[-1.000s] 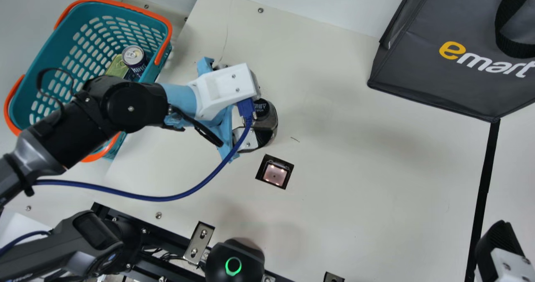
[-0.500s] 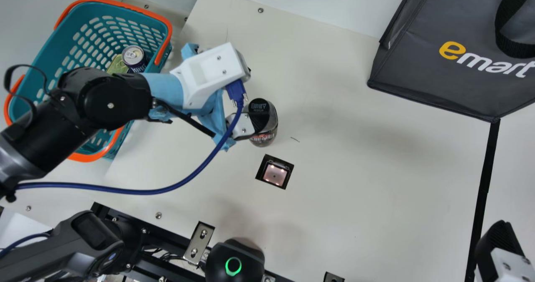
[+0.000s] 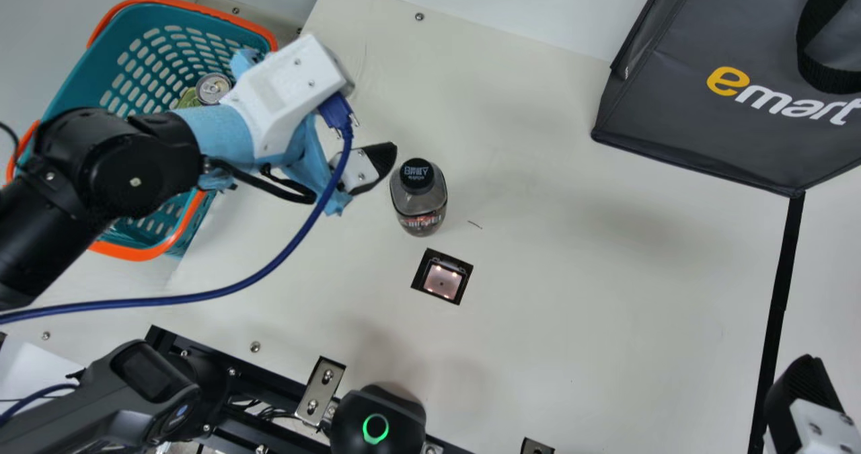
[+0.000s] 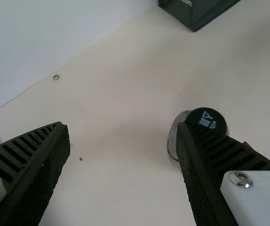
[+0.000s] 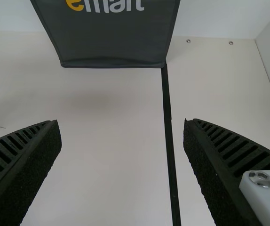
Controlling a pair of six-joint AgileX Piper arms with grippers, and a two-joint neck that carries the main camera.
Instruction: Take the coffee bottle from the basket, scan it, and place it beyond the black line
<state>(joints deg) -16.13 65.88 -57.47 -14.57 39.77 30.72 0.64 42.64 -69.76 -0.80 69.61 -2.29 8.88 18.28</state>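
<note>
The black, ribbed left gripper (image 4: 121, 125) is wide open and empty, near the black-capped, transparent coffee bottle (image 3: 418, 202), upright on the cream table (image 3: 572, 306) by the black-framed glass scanner (image 3: 442, 281); the right gripper (image 5: 122, 121) is wide open too, holding nothing; the left should back off without clipping the bottle, then the right might grip its body squarely; the teal plastic, orange-handled basket (image 3: 87, 74) holds a silver-topped can (image 3: 214, 88) and something green (image 3: 188, 97)

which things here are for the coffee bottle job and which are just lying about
For the job:
coffee bottle
basket
lit scanner window
black line

Just lying about:
can in the basket
dark shopping bag
</note>
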